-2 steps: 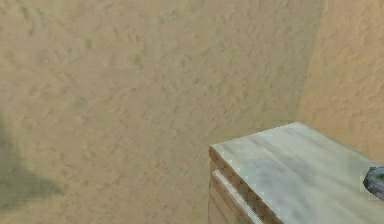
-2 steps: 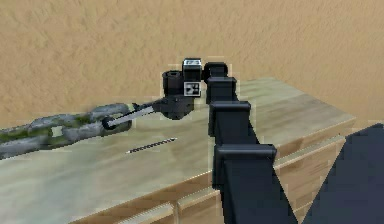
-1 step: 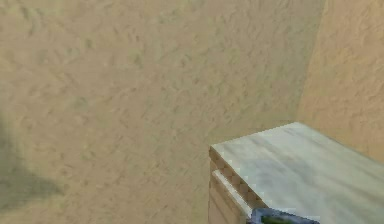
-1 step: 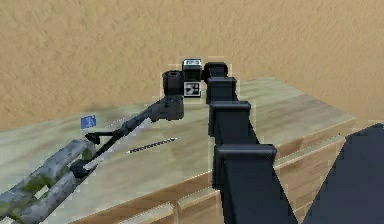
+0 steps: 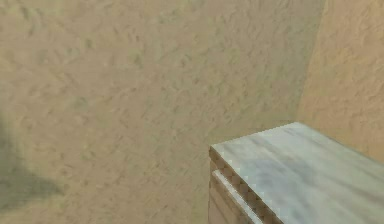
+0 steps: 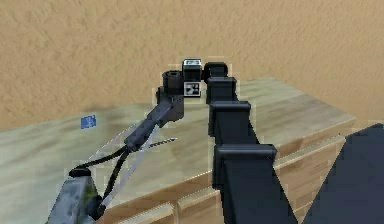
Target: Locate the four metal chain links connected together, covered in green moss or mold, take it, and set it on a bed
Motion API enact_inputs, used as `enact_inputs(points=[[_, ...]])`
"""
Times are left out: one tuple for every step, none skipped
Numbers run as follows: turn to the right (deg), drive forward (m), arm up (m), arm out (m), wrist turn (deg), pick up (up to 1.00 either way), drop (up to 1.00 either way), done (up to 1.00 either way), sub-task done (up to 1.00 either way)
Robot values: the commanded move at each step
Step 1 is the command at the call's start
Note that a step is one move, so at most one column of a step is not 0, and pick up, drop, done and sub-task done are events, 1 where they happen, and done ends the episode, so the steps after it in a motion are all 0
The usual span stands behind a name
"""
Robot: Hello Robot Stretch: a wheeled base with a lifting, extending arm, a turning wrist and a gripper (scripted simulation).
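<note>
1. I see a pale wooden tabletop [image 6: 40, 150], drawer fronts [image 6: 305, 165] under its edge.
2. A small blue thing [image 6: 88, 123] lies on it, near its far edge.
3. Behind it, a rough tan wall [image 6: 90, 50].

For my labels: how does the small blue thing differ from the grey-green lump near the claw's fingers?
The blue thing is tiny and bright; the grey-green lump is bigger, dull and mottled. The blue thing lies farther out on the wooden top; the lump is at the claw's finger ends. Both are left of the arm.
</note>
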Motion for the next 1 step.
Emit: enact_inputs(points=[[0.0, 0.0, 0.0, -0.26, 0.0, 0.0, 0.0, 0.0, 0.0]])
